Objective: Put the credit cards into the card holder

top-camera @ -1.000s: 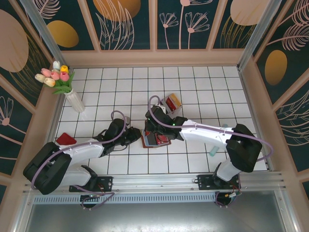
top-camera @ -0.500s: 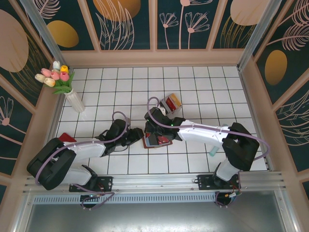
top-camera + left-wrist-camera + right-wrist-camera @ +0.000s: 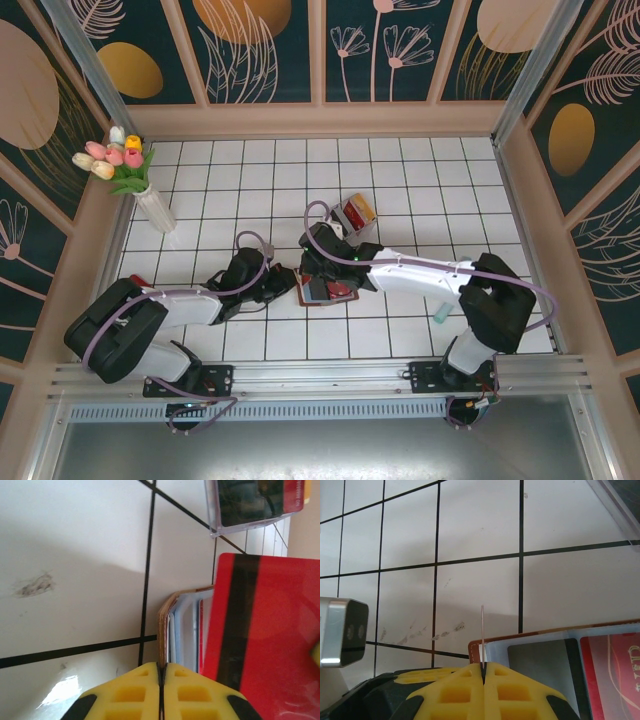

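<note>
Left tool (image 3: 161,672): pads pressed together, nothing visible between them. The wallet (image 3: 162,625) has its brown edge dead ahead, running right up to the tips; can't tell if it touches. Just right of that edge are pale sleeve layers, then a red card (image 3: 265,630) with a black stripe, face-on and over the slots. A yellow bit sits at that card's far right edge. A clear tray (image 3: 214,520) of cards is farther ahead and to the right. White tiled tabletop (image 3: 75,555) lies to the left.

Right tool (image 3: 483,667): pads pressed together, pinching a thin card (image 3: 482,630) seen edge-on as a pale sliver sticking straight out ahead. Colour unreadable from here. The wallet lies open just right of the tips, with a grey card (image 3: 540,665) and then a red one in clear slots. The left wrist view doesn't show those faces. A grey box (image 3: 340,630) is off to the left.

The top view gives the layout the wrist views miss. Both tools meet tip to tip at the wallet, the left at its left edge and the right over its upper left. The tray is just beyond the right tool. A vase of flowers (image 3: 155,208) stands well apart, beyond the left arm.
</note>
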{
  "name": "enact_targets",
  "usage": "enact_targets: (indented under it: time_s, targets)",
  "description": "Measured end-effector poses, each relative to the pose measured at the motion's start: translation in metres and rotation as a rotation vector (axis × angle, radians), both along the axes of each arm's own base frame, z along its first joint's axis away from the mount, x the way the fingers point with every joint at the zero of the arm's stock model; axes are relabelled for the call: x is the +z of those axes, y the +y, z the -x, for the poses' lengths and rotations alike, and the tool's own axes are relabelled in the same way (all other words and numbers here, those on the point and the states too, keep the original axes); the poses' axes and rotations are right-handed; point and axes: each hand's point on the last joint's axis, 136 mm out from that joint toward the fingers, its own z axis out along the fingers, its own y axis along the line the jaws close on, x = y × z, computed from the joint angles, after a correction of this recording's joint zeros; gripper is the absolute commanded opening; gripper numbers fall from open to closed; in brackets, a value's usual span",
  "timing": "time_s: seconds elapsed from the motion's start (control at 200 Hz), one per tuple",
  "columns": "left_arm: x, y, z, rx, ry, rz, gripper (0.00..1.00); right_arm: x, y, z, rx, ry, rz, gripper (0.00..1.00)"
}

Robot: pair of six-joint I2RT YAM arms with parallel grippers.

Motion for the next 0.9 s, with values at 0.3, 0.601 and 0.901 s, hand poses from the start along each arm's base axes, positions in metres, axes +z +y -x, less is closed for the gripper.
enact_targets:
  time_s: [0.3,0.601,0.901]
  targets:
    - [0.004,0.001,0.002,-0.002,-0.012,0.015,0.00,-0.013,0.000,-0.001,-0.013,-0.012,0.104,0.00]
    - [0.009,0.001,0.002,0.001,-0.025,0.021,0.00,-0.006,-0.004,0.002,-0.011,-0.062,0.196,0.00]
    - [0.009,0.002,0.001,0.003,-0.027,0.019,0.00,-0.002,-0.013,0.000,-0.012,-0.084,0.258,0.00]
